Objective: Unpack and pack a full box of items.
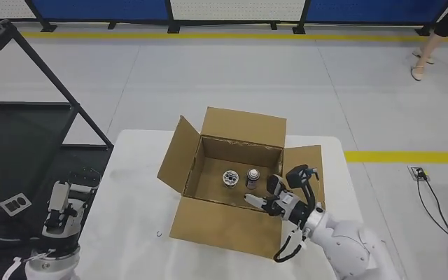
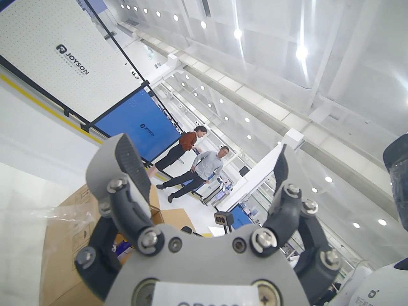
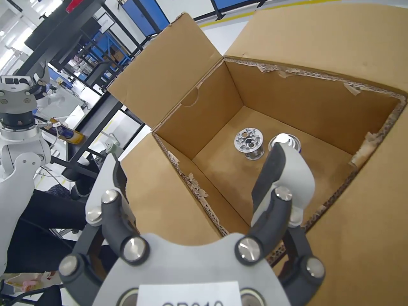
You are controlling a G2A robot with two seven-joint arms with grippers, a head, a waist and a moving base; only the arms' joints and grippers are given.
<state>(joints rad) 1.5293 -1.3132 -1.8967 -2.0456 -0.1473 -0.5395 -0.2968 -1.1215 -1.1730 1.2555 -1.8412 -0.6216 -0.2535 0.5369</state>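
Brown cardboard box point(image 1: 217, 227) point(image 3: 216, 97) stands open in the middle of the white worktop point(image 1: 133, 210), its flaps folded outward and its torn top edges showing corrugated ends. On the box floor, toward the far wall, two things stand side by side, close to each other but apart: a small metal spool point(image 1: 230, 178) point(image 3: 249, 143) with holes in its upper face, and just beside it a small can point(image 1: 253, 178) point(image 3: 291, 143) with a shiny rim, upright. The right gripper point(image 1: 260, 192) point(image 3: 196, 159) hangs above the box's near right corner, pointing in toward the two things. It is released, fingers spread wide with nothing between them. In the right wrist view one finger lies over the inside of the box, its tip in front of the can, and the other lies out beyond the near wall. The left gripper point(image 1: 61, 192) point(image 2: 204, 151) is off by the worktop's near left corner, well apart from the box. It points upward toward the ceiling lights, it too is released, and its dark ribbed pads point(image 2: 130, 160) stand wide apart and grasp nothing.
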